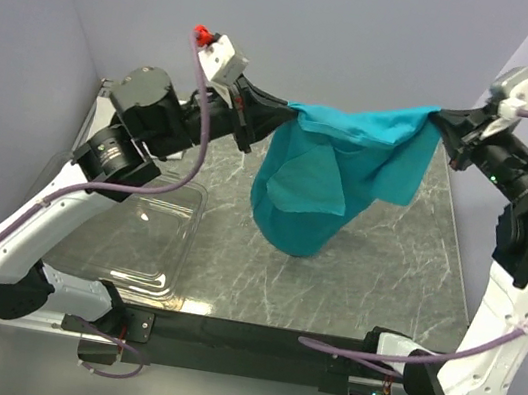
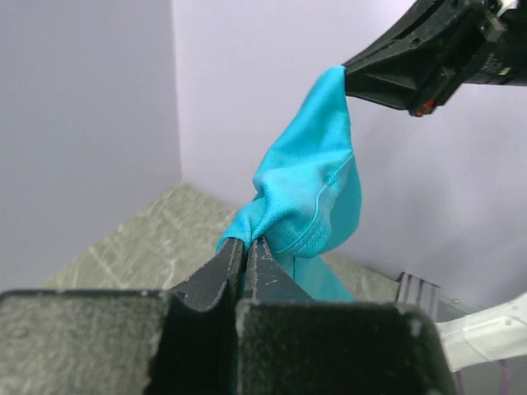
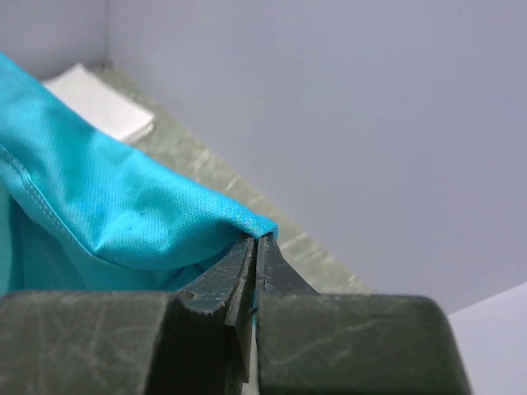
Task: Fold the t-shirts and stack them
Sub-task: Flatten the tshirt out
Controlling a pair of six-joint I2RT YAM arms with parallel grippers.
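The teal-blue t-shirt [image 1: 344, 175] hangs in the air between my two grippers, its lower part drooping to the marbled table [image 1: 404, 272]. My left gripper [image 1: 288, 113] is shut on the shirt's left corner, seen bunched at the fingertips in the left wrist view [image 2: 245, 240]. My right gripper [image 1: 442, 118] is shut on the right corner; the cloth [image 3: 123, 214] pinches at its tips [image 3: 257, 239]. The right gripper also shows in the left wrist view [image 2: 350, 70]. The folded white t-shirt [image 3: 103, 103] lies on the table by the far wall, hidden in the top view.
A clear plastic bin [image 1: 141, 238] sits on the table's left side, under the left arm. Lilac walls close in the left, back and right. A black bar [image 1: 251, 337] runs along the near edge between the arm bases.
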